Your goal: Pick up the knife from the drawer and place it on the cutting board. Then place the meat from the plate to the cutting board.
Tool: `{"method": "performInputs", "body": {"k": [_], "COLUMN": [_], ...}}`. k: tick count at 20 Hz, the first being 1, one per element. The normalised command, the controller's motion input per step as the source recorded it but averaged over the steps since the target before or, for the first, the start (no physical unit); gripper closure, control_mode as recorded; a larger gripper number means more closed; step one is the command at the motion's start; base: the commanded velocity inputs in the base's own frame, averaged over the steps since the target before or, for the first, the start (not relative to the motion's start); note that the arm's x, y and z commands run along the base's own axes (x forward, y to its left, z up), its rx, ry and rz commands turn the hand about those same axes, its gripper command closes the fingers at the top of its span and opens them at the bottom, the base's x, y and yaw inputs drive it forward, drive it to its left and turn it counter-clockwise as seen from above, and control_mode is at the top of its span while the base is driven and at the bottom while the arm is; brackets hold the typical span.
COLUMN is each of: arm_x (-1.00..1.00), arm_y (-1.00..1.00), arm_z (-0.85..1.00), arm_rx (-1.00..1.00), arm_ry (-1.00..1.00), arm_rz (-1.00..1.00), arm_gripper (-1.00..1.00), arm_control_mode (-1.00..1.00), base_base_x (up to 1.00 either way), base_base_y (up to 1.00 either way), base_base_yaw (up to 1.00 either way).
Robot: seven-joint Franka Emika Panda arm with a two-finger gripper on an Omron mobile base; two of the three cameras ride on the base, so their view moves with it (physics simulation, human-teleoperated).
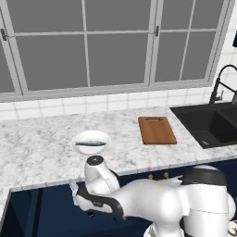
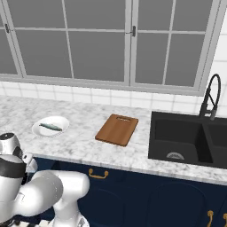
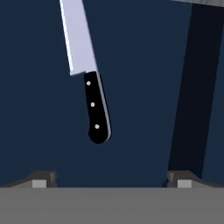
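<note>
The two-finger pincer [image 3: 111, 178] stood spread wide and released, grasping nothing; in the hand view its two small dark fingertips [image 3: 42, 178] rose far apart at the bottom edge. Between them and a little beyond lay the kitchen knife [image 3: 89, 83], its pointed silver-grey blade running up and out of the top of that view and its black, three-riveted handle pointing back toward the pincer, clear of both fingertips. The knife rested on the dark navy floor of the wide, shallow drawer [image 3: 144, 87], whose darker side wall ran along the right of the hand view.

In the left base view the white arm reached down in front of the navy-blue cabinets [image 2: 133, 186], below the edge of the grey-veined white marble counter [image 1: 41, 148]. On that counter sat the round plain white plate [image 1: 78, 139] with the small slender silvery grey-blue fish [image 1: 90, 143] lying across it. Well apart to its right lay the rectangular reddish-brown wooden cutting board [image 1: 157, 130], bare, with its handle slot at the far short end. Just beyond the board was the black sink [image 1: 208, 122] with its dark arched tap [image 1: 221, 83], and a grey-framed window [image 1: 88, 41] stood above the white tiled wall.
</note>
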Motion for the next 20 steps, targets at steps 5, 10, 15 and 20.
{"method": "performInputs", "body": {"k": [5, 10, 15, 20], "arm_x": [0.06, 0.0, 0.14, 0.18], "arm_y": [0.22, 0.0, 0.0, 0.0], "arm_z": [-0.02, -0.11, -0.26, -0.12], "arm_rx": [0.04, 0.0, 0.0, 0.0], "arm_ry": [-0.01, 0.0, 0.0, 0.0], "arm_rz": [0.08, 0.0, 0.0, 0.0], "arm_gripper": [-1.0, -1.0, -1.0, -1.0], "arm_control_mode": [-1.0, -1.0, -1.0, -1.0], "base_base_x": [0.0, 0.0, 0.0, 0.0], "base_base_y": [0.0, 0.0, 0.0, 0.0], "base_base_yaw": [0.0, 0.0, 0.0, 0.0]}}
